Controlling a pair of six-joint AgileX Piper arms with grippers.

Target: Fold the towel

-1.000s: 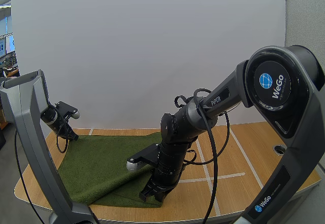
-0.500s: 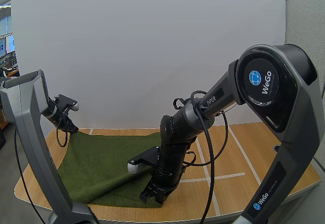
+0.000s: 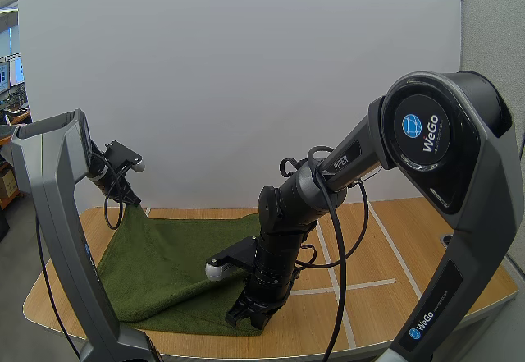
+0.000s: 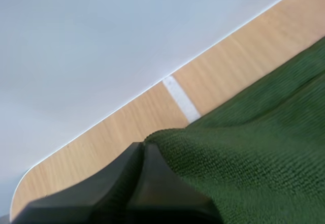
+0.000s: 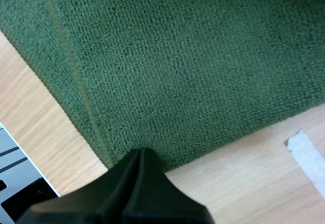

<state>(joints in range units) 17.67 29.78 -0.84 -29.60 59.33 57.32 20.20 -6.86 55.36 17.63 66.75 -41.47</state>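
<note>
One green towel point(image 3: 176, 263) lies spread over the left half of one wooden bench point(image 3: 410, 239). Two arms reach to it, each with one tool. The bench carries several white tape lines point(image 3: 361, 284).

The left tool point(image 4: 143, 147) is clenched on the towel's far left corner. The cloth bunches up to its tips and is lifted clear of the wood there. From that raised corner the towel slopes down to the bench.

The right tool point(image 5: 140, 152) is down at the towel's near edge, close to its near right corner. Its fingers are closed together, gripping the hem where the cloth meets bare wood.

Against half a second ago, the left tool has swung up and inward, toward the middle of the bench. It has carried the corner with it, so the towel's left edge now stands steeper and more of the wood at far left is bare. The right arm and its tool sit where they were. A full second ago the cloth by the right tool humped a little higher; now it lies flatter
</note>
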